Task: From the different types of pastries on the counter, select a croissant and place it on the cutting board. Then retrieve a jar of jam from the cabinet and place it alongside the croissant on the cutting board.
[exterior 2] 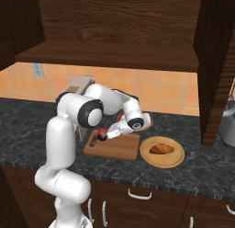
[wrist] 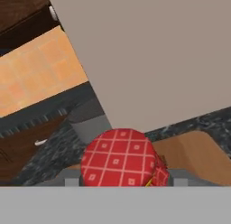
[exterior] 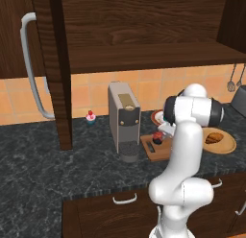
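1. The gripper (exterior 2: 102, 134) sits left of center in the right base view, low over the left end of the cutting board (exterior 2: 120, 148). It is pinching the jar of jam (wrist: 121, 158), whose red checked lid sits between the finger tips at the bottom center of the hand view.

2. In the left base view the jar (exterior: 157, 136) shows as a small red and dark shape just right of center, on or just above the board (exterior: 161, 151). Whether its base already touches the wood cannot be told.

3. The croissant (exterior 2: 161, 149) lies on a round wooden plate (exterior 2: 176, 162) just right of the board in the right base view, touching the plate and not the board. Judged from this, the croissant half of the task is not done, though the jam is already at the board.

4. The arm reaches forward and folds down, probably so the jar comes in low and upright next to the grey coffee machine (exterior: 123, 118), which stands just left of the board.

5. Holding the jar at the left end leaves the rest of the board bare, which would suit laying the croissant alongside.

6. A cupcake (exterior: 91, 118) stands on the dark counter (exterior: 38, 155) at mid-left, well apart from the work.
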Controlling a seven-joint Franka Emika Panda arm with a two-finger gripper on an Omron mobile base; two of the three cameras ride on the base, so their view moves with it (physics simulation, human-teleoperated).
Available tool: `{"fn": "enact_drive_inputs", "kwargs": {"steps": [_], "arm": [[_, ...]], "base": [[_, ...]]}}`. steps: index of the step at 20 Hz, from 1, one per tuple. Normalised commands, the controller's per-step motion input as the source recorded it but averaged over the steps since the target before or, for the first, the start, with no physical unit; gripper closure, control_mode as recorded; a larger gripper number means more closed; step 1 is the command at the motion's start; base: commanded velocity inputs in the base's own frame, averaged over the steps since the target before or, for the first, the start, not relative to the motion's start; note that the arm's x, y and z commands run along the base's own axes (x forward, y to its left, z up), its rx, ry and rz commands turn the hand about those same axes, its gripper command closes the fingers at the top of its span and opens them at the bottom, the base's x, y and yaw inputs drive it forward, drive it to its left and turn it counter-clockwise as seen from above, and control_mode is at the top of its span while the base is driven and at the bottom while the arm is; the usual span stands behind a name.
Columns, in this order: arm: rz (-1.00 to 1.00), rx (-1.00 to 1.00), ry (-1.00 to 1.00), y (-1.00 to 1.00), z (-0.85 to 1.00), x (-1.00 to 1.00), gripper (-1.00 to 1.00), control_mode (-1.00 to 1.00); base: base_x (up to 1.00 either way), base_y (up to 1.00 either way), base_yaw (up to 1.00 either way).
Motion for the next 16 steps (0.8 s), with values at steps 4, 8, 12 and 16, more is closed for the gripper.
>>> {"fn": "enact_drive_inputs", "kwargs": {"steps": [4, 8, 12, 16], "arm": [[0.0, 0.0, -0.15, 0.3, 0.0, -0.21, -1.0, -1.0], [0.0, -0.02, -0.34, 0.1, 0.0, -0.02, -1.0, -1.0], [0.05, -0.02, -0.24, -0.05, 0.01, -0.01, -1.0, -1.0], [0.05, 0.0, -0.11, -0.08, 0.23, 0.0, -1.0, -1.0]], "base": [[0.0, 0.0, 0.0], [0.0, 0.0, 0.0], [0.0, 0.0, 0.0], [0.0, 0.0, 0.0]]}}
